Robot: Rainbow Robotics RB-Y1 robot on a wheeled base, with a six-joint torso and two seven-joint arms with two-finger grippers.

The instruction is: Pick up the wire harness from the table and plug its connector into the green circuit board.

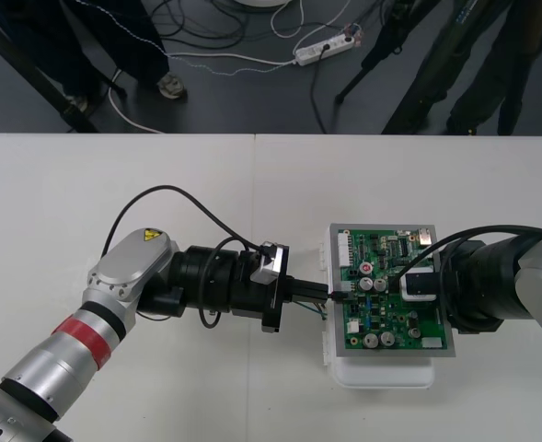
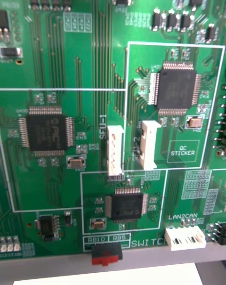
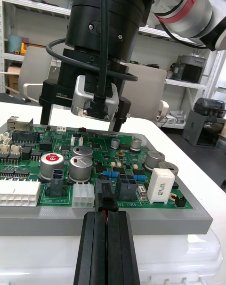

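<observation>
The green circuit board (image 1: pixel 390 318) lies on its white base (image 1: pixel 381 373) at the table's right. My left gripper (image 1: pixel 330 293) reaches in level to the board's left edge. In the left wrist view that gripper (image 3: pixel 106 219) is shut on the harness's red and black wires (image 3: pixel 106 213). The black plug (image 3: pixel 106 192) stands at a black socket on the board's (image 3: pixel 155 205) near edge; how deep it sits I cannot tell. My right gripper (image 1: pixel 404 276) hovers over the board's right part, and the left wrist view shows this other gripper (image 3: pixel 82 122) open above the board. The right wrist view looks straight down on the board (image 2: pixel 56 68).
Round capacitors (image 3: pixel 81 165) and white connectors (image 3: pixel 19 193) crowd the board near the plug. A loose bit of thin wire (image 1: pixel 325 313) trails under the left fingers. Bare table (image 1: pixel 160 184) spreads left of the board and towards its far edge.
</observation>
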